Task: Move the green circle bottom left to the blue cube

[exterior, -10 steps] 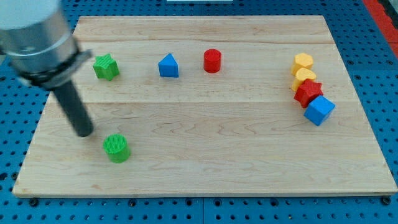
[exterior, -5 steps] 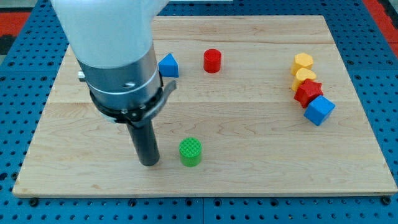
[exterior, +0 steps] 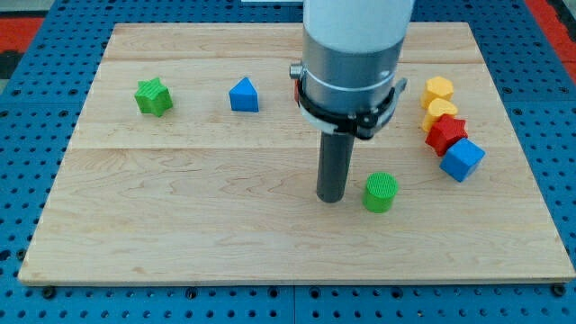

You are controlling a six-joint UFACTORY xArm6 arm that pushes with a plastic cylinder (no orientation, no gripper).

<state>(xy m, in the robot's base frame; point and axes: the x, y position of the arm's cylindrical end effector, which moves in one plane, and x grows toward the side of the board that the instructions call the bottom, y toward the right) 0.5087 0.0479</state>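
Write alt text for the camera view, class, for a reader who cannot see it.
My tip rests just left of the green circle, which lies lower left of the blue cube on a wooden board. A green star and blue triangle sit toward the view's top left.

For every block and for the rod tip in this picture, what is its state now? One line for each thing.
my tip: on the board, just left of the green circle, a small gap visible
green circle: upright, alone, lower left of the blue cube
blue cube: touching the red star
red star: between blue cube and yellow blocks
two yellow blocks: stacked close
blue triangle: alone
green star: alone
red cylinder: mostly hidden by the arm
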